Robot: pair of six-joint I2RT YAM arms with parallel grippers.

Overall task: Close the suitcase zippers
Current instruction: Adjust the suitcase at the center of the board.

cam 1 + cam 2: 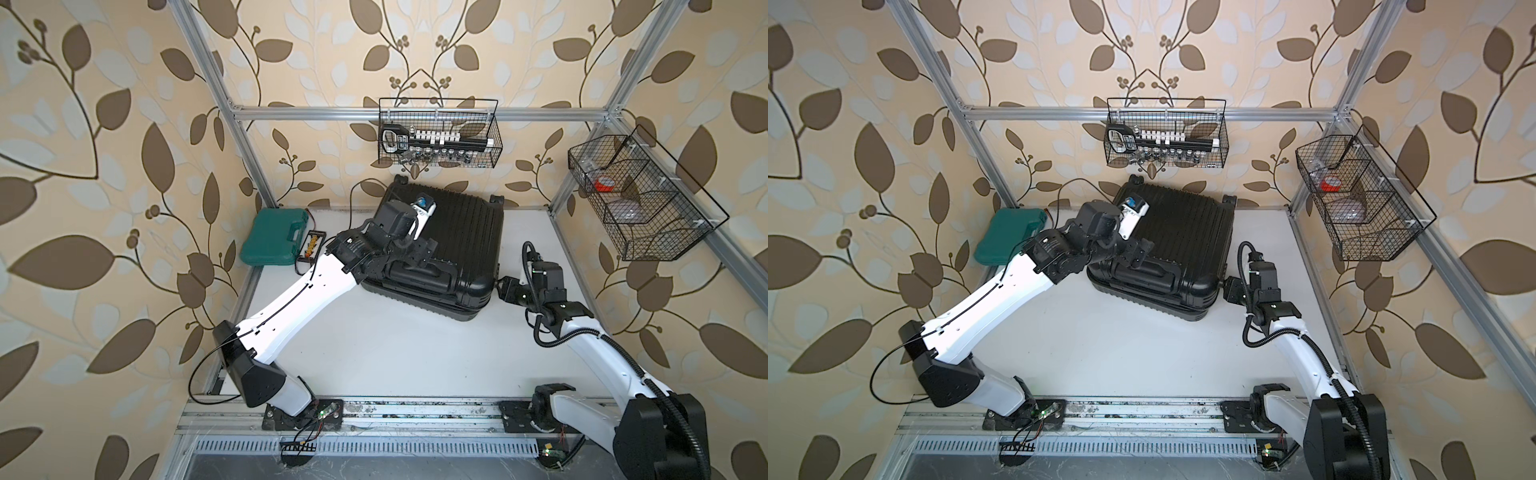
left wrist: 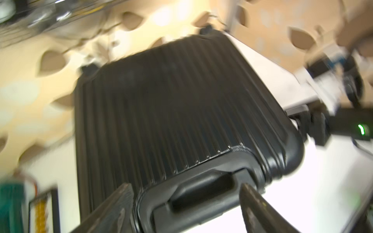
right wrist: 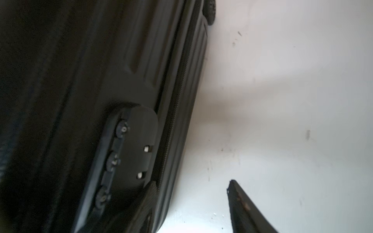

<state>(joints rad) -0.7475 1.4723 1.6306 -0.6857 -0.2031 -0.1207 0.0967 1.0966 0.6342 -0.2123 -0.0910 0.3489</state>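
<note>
Nothing much going on at the front edge of the worktop (image 1: 395, 353), the action is further back. The left gripper (image 2: 184, 186) hangs over the near side of the suitcase (image 1: 457, 224), jaws spread wide, one finger either side of the carry handle (image 1: 419, 272), gripping nothing. The right gripper (image 1: 505, 289) sits low at the case's near right corner, beside the combination lock (image 3: 135, 145). Both fingers show in its wrist view, and it's part open.

The suitcase lies flat, lid down, mid-worktop toward the back edge. The zipper track (image 3: 177, 113) runs just past the lock, but I can't spot a pull tab anywhere. My guess is we're at the find-the-pull stage. Next move needs a fine pinch on a tiny tab while the other arm steadies the shell. The teal tool case (image 1: 274, 241) in the back left corner plays no part
</note>
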